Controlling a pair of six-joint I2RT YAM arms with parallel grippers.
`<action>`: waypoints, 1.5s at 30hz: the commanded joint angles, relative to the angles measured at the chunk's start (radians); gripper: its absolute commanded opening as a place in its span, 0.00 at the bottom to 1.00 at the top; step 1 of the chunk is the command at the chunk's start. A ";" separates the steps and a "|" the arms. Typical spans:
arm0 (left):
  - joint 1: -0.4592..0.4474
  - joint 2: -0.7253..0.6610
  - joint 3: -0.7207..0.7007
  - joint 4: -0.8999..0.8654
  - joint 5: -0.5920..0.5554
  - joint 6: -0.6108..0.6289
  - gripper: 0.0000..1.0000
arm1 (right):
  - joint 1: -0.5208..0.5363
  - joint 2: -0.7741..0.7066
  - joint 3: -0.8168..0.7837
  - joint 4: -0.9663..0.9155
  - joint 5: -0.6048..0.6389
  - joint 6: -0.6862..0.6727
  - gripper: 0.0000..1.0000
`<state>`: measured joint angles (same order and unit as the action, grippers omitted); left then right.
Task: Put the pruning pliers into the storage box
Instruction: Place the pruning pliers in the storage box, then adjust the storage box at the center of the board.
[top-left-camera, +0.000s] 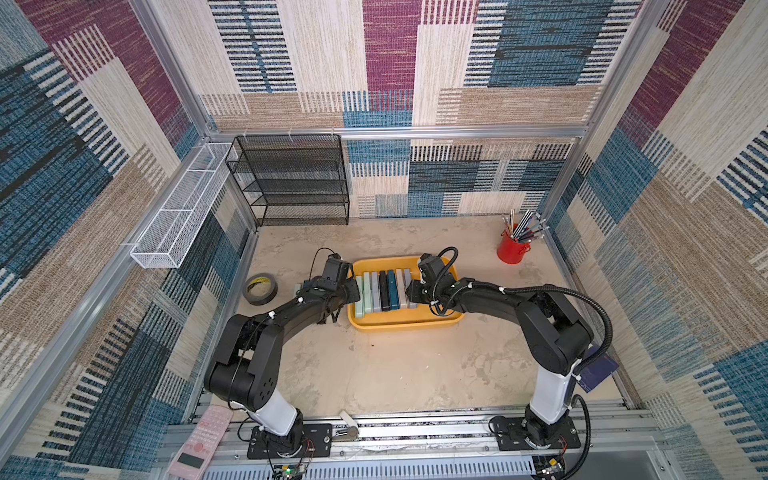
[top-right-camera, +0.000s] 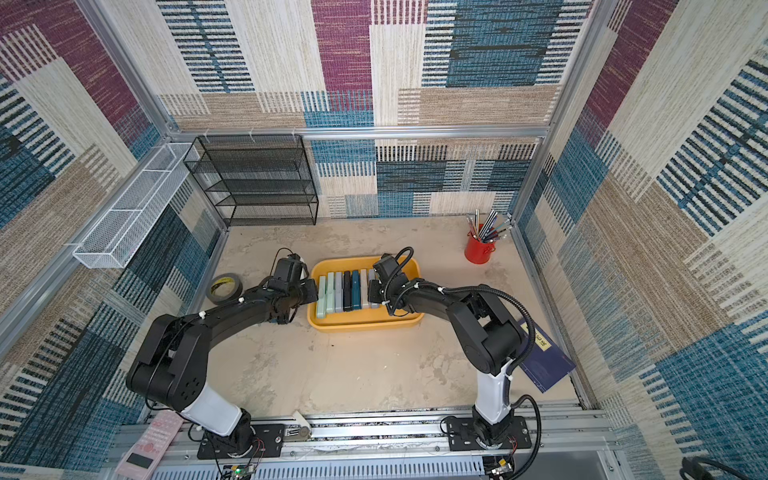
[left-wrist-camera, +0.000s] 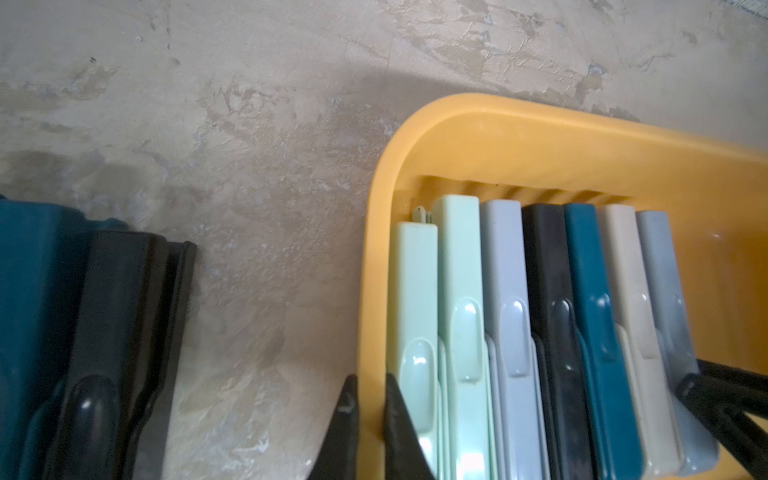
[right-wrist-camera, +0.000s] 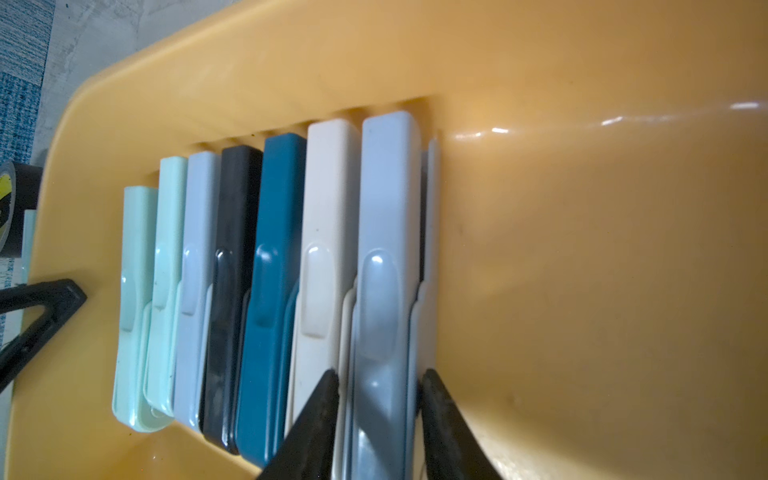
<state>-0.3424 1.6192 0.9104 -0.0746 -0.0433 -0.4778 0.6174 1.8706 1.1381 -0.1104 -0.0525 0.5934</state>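
Bare surface (top-left-camera: 374, 374) nearest the bases; nothing of the task lies there. Storage box (top-left-camera: 405, 326) sits mid-surface, between both arms. Left fingers (left-wrist-camera: 399, 419): drawn together on the box's side wall, one tip outside and one inside against the end pale green pair (left-wrist-camera: 415, 291); no tool held. Right fingers (right-wrist-camera: 316, 415): partly open, straddling the grey pair (right-wrist-camera: 382, 208) at the opposite end of the row. Slim gaps show on either side, so I read this as loose, not clamped. Seven pruning pliers (top-left-camera: 384, 291) are packed side by side in the box, apparently on their narrow edges, ends close to the far wall. More wait outside: a teal pair (left-wrist-camera: 33, 311) and a black pair (left-wrist-camera: 116, 324) on the surface beside the box, under the left arm. Handling, judged: hard moulded shells, stiff, probably light, not fragile, but glossy and so likely slippery. The best hold looks to be across the narrow thickness at about mid-length, by the raised thumb latch. Keep clear of the split handle end, which may flex or spring. The row looks domino-prone; a nudge could tip its neighbours. Beyond, unrelated: tape roll (top-left-camera: 260, 289), red cup (top-left-camera: 513, 249) of pens, mesh rack (top-left-camera: 291, 178) at the back.
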 joint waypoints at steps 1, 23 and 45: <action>-0.001 -0.002 -0.008 -0.060 0.016 -0.009 0.08 | -0.001 -0.022 0.013 0.007 0.005 -0.011 0.38; -0.001 0.027 0.031 -0.056 0.035 0.022 0.08 | -0.312 -0.180 0.044 -0.320 0.090 -0.380 0.44; 0.002 -0.022 0.010 -0.106 -0.034 0.037 0.55 | -0.354 -0.126 0.008 -0.232 0.040 -0.407 0.10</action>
<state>-0.3424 1.6146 0.9295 -0.1497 -0.0341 -0.4603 0.2707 1.7554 1.1469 -0.3679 -0.0334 0.2043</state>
